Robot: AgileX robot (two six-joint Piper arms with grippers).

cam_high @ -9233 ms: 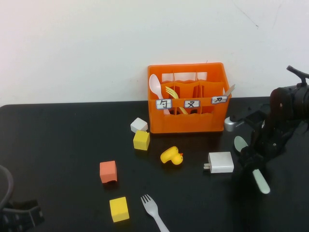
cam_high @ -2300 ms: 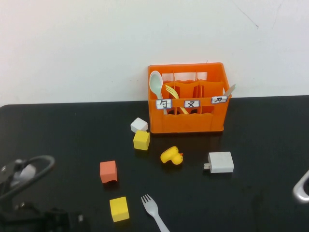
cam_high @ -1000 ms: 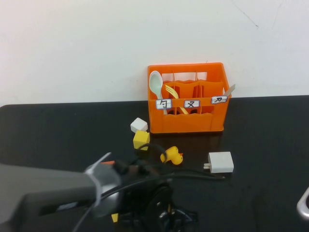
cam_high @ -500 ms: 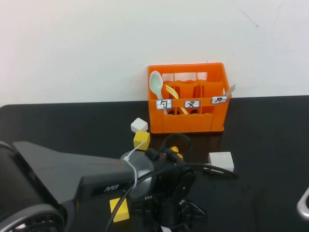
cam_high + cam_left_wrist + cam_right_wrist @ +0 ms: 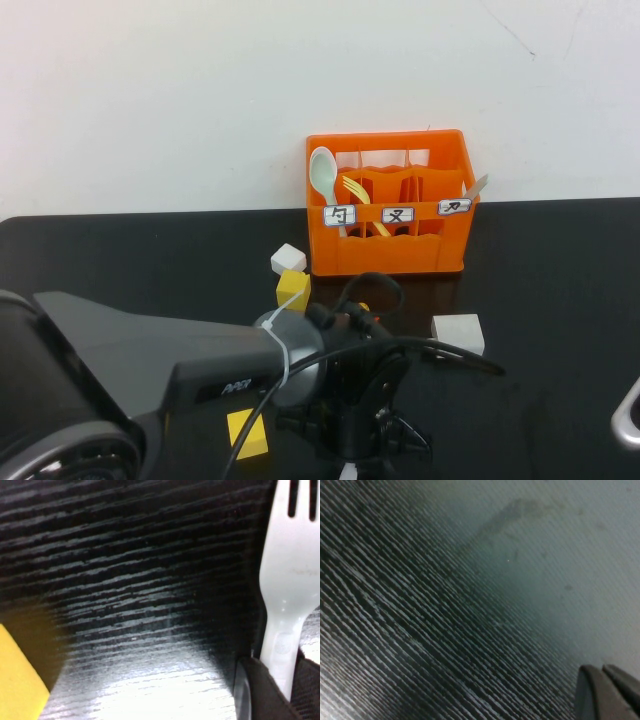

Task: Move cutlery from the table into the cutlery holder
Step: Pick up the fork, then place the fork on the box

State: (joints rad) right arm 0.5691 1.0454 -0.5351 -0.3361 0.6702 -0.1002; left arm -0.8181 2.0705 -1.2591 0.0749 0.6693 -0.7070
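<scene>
The light grey fork [image 5: 290, 580] lies on the black table [image 5: 150, 580], tines pointing away from my left gripper [image 5: 278, 660]. The gripper's pads sit against both sides of the fork's handle, shut on it. In the high view my left arm covers the fork near the table's front edge; only a white bit of handle [image 5: 350, 470] shows under the left gripper [image 5: 355, 452]. The mint-green spoon [image 5: 322, 175] stands in the left compartment of the orange cutlery holder [image 5: 390, 255] at the back. My right gripper [image 5: 601, 669] is shut and empty over bare table.
A yellow fork [image 5: 355, 190] stands in the holder and a grey blade [image 5: 476, 185] at its right end. A white charger [image 5: 458, 332], two yellow cubes [image 5: 246, 432] [image 5: 293, 285] and a white cube [image 5: 288, 258] lie around. My right arm [image 5: 627, 415] shows at the right edge.
The mint spoon went from my right gripper into the holder and the right arm drew back. My left arm came in over the fork and has settled lower onto it.
</scene>
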